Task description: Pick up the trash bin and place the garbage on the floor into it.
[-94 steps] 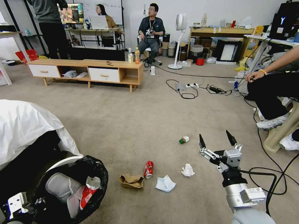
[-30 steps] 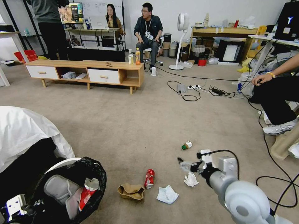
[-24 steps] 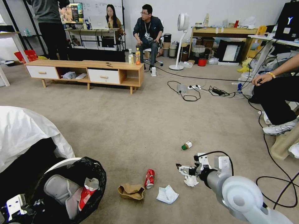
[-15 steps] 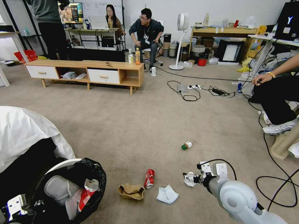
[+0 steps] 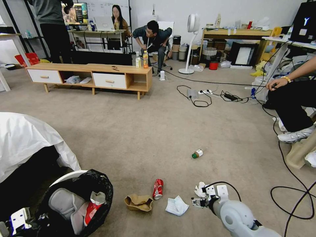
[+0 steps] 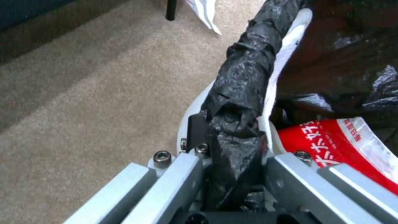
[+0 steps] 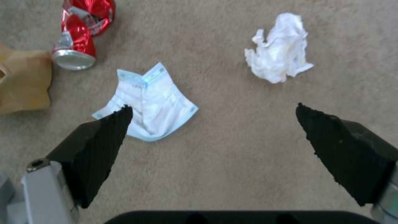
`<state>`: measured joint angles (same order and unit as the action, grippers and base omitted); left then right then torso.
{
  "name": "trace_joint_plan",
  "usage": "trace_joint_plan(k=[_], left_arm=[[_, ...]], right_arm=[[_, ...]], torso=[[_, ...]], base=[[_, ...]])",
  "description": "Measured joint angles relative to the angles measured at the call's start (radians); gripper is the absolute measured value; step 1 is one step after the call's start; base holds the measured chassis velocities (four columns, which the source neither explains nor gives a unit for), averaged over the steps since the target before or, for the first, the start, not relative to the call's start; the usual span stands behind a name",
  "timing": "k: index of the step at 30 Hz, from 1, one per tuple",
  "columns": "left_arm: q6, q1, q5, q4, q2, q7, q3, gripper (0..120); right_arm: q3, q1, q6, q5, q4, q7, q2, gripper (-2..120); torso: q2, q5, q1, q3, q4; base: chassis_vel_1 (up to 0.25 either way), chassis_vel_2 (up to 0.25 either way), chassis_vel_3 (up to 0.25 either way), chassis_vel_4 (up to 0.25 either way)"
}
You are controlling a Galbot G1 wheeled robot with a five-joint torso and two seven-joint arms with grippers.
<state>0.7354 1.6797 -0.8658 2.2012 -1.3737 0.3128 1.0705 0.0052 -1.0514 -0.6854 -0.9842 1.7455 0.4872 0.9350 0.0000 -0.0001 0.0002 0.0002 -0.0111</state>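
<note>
We see the trash bin (image 5: 77,200) low at our left, tipped so its mouth faces us. It is white with a crinkly black bag (image 6: 240,81) folded over the rim. Our left gripper (image 6: 232,174) is pinching that rim, with the bag squeezed between its two metal fingers (image 6: 174,174). Inside the bin sits a red snack wrapper (image 6: 348,146) (it has white letters on it).

The rest of the garbage lies on the floor (image 5: 138,131), which is a tan carpet, out in front of the bin and well apart from it. There is a torn piece of brown cardboard (image 5: 139,201), and just beside it a dented red soda can (image 5: 158,189) lying on its side. Next comes a flat white and blue face mask. A crumpled white tissue (image 5: 199,190) lies a bit past that. A small green-capped bottle (image 5: 197,153) lies on its side farther out on the carpet.

Our right gripper (image 7: 211,137) hangs over the floor with its black fingers (image 7: 101,146) spread wide apart, holding nothing. In the right wrist view the flat mask (image 7: 149,102) sits by one fingertip, and the crumpled tissue (image 7: 279,48) lies on the carpet beyond the gap between the two. The can (image 7: 83,34) and the cardboard (image 7: 23,81) lie off to one side.
</note>
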Motion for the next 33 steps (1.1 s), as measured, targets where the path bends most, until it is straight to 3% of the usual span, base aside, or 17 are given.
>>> trace_joint_plan(k=[21,33], left_arm=[[0.0,-0.02,0.002,-0.029,0.003,-0.001,0.0,1],[0.0,-0.035,0.002,-0.053,0.008,-0.001,-0.009,1]], right_arm=[[-0.132,0.107,0.051,0.04,-0.184,-0.047,0.062,100],[-0.215,0.189,0.077,0.051,-0.289,-0.076,0.148,100]], torso=[[0.0,0.0,0.0,0.0,0.0001],[0.0,0.0,0.0,0.0,0.0002]], base=[[0.0,0.0,0.0,0.0],[0.0,0.0,0.0,0.0]])
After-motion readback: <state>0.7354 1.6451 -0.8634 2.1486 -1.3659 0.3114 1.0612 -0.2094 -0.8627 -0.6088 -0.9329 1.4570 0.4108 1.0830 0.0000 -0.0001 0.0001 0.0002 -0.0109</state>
